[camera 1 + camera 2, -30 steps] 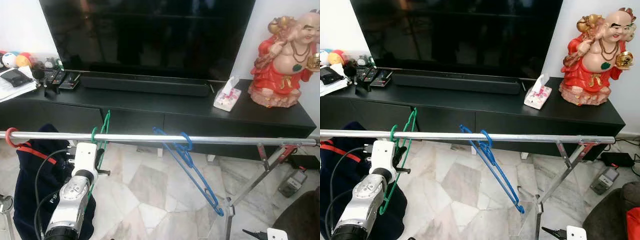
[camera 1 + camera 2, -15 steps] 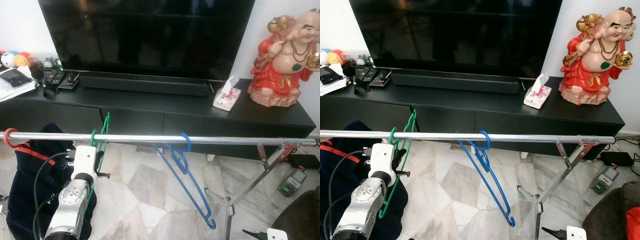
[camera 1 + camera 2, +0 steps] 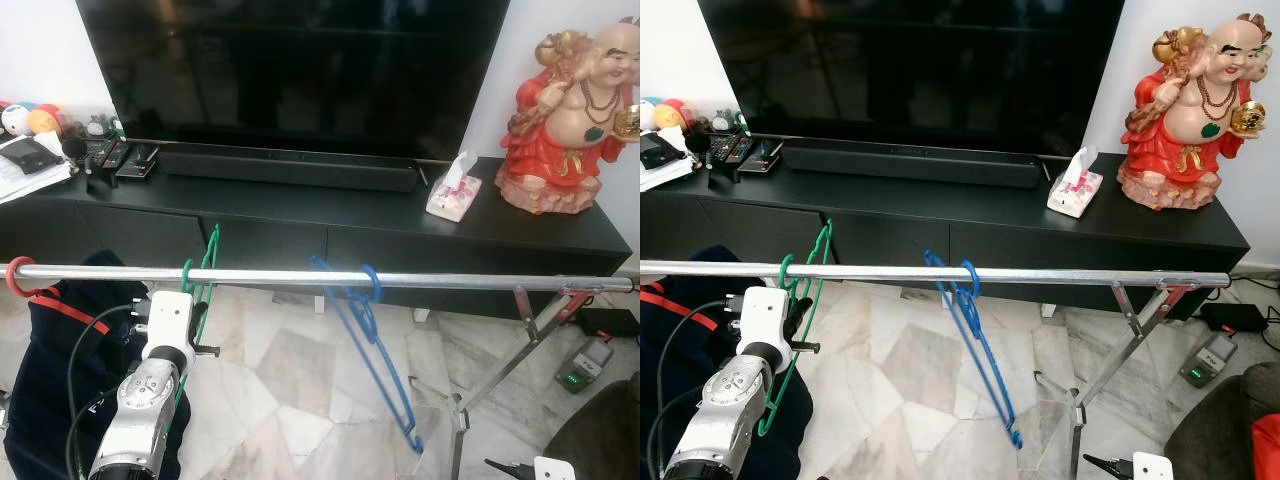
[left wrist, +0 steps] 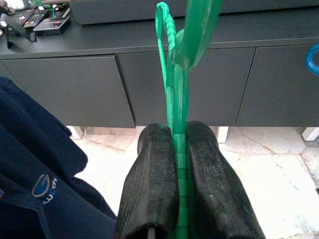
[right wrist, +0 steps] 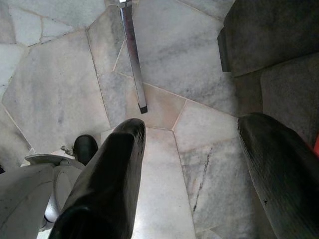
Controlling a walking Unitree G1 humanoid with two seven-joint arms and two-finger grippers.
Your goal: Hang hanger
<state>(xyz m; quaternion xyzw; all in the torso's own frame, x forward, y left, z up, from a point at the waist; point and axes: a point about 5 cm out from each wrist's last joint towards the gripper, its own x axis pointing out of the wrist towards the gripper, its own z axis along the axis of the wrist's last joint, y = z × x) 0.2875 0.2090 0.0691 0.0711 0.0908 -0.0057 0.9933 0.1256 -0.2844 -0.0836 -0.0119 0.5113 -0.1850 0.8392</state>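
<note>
Two hangers concern you, and the nearer one is in your grasp: your left gripper has its black fingers pinched flat against the stem of the green hanger, gripping it low so that the hook stays free above. From the head views that hook already curls over the rail just above the left arm's wrist, with the hanger's body dropping beside the arm; judged from this, the hanging is essentially done and what remains is letting go and drawing back without dragging the hook off. Just to the left a dark blue garment hangs from a red hanger, so keep clear of it. Your right gripper hangs idle, fingers spread wide over the marble floor near one foot of the rack.

Further along the rail the blue hanger hangs by its hook, tilted. Beyond stand the black TV cabinet, a tissue pack and a red figurine.
</note>
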